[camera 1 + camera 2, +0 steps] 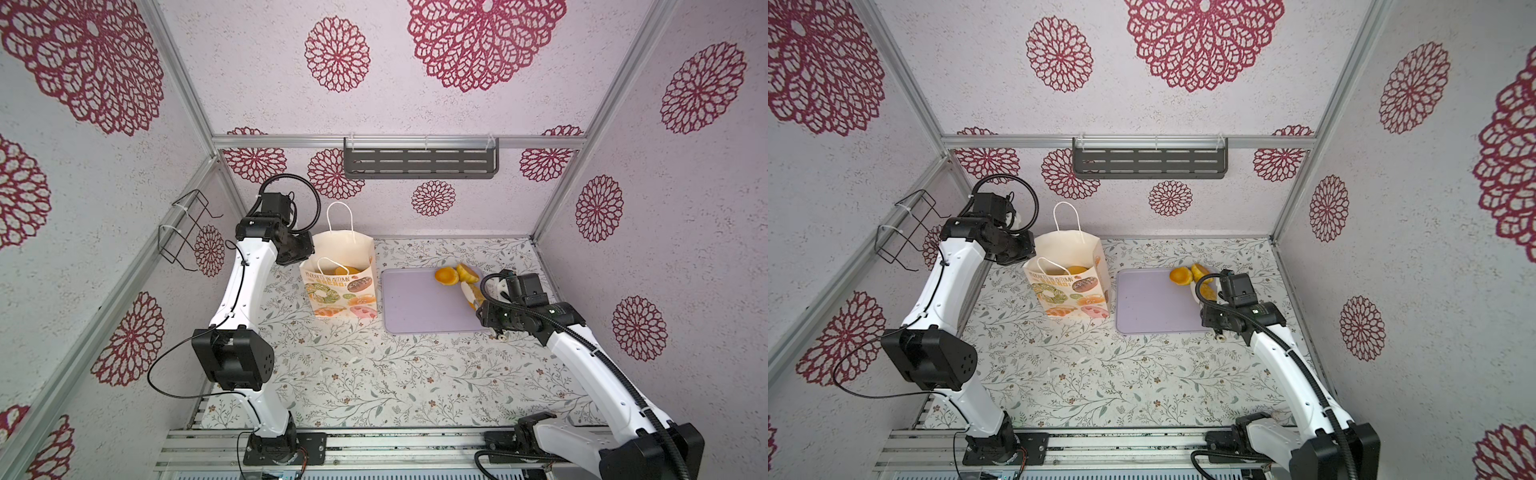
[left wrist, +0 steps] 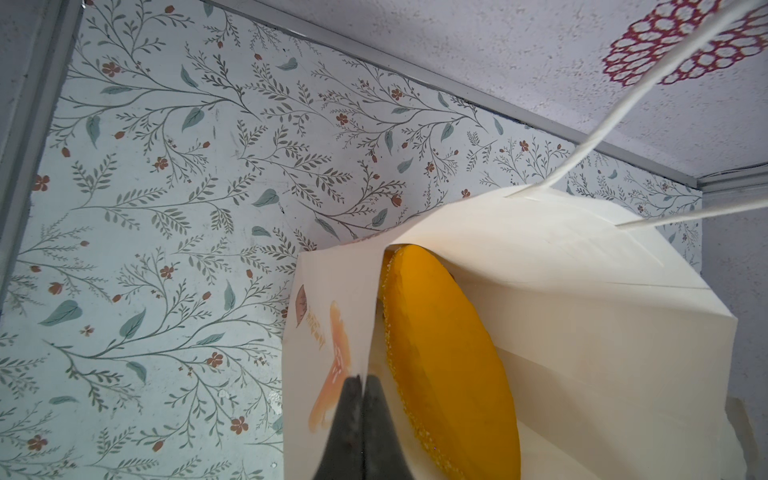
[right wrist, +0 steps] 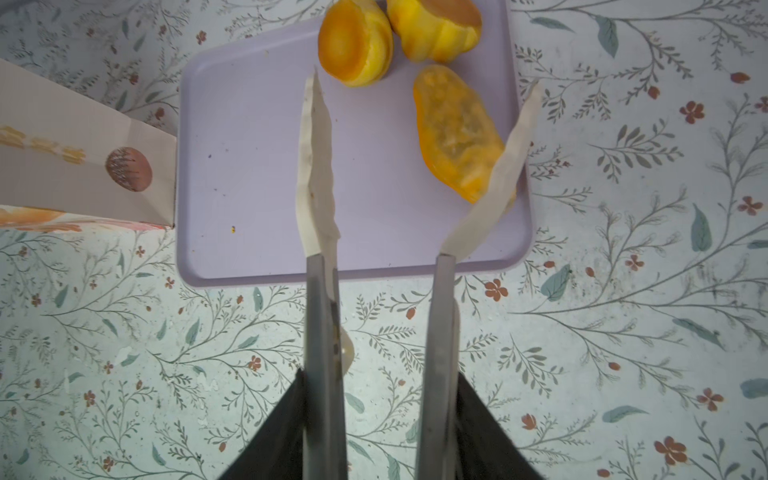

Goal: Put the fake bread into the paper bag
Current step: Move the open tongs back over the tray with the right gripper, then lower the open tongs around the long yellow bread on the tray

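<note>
"Looking outward from the robot's base, what came first?"

"The floral table [image 1: 374, 374], then the lilac tray [image 1: 415, 307]. The right gripper [image 3: 426, 89] hung over the tray's right side, jaws parted, with nothing between them."

"Was any bread near it?"

"Yes. The long loaf [image 3: 457, 133] lay flat on the tray just beside one finger [image 3: 503, 166]. Whether that finger touched it, I couldn't tell. Beyond it, at the tray's far right corner, the round bun [image 3: 355, 45] and the yellow bun [image 3: 436, 29] sat side by side."

"And the paper bag?"

"The paper bag [image 1: 340, 297] stood upright just left of the tray with its mouth open. An orange loaf [image 2: 444, 353] rested inside against the wall. Possibly more lay beneath it."

"The other arm?"

"The left gripper [image 2: 360, 380] was clamped on the bag's left rim, with the paper pinched between its fingers."
</note>
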You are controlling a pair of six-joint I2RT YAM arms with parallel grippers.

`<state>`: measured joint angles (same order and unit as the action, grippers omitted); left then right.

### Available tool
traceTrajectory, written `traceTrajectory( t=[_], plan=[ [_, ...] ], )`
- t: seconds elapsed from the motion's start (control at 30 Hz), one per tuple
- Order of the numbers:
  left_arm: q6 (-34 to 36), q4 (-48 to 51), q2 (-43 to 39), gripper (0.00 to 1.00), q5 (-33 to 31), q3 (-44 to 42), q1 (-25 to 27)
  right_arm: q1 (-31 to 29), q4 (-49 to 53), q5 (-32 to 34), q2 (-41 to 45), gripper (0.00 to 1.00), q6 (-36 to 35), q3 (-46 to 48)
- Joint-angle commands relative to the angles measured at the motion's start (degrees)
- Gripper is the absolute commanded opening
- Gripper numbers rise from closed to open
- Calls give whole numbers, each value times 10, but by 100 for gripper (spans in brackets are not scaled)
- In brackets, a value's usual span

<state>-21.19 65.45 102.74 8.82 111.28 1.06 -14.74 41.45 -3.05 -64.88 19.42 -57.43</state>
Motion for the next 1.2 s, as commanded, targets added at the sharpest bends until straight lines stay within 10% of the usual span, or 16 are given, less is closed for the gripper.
traceTrajectory(
  t=[0.0, 1.17],
  plan=[
    [1, 0, -4, 0, 17, 7, -3, 16, 8, 9, -4, 51, -31, -20],
    [-1, -9, -2, 0, 22, 1, -1, 63, -18, -42, -115, 50, -129, -29]
  ],
)
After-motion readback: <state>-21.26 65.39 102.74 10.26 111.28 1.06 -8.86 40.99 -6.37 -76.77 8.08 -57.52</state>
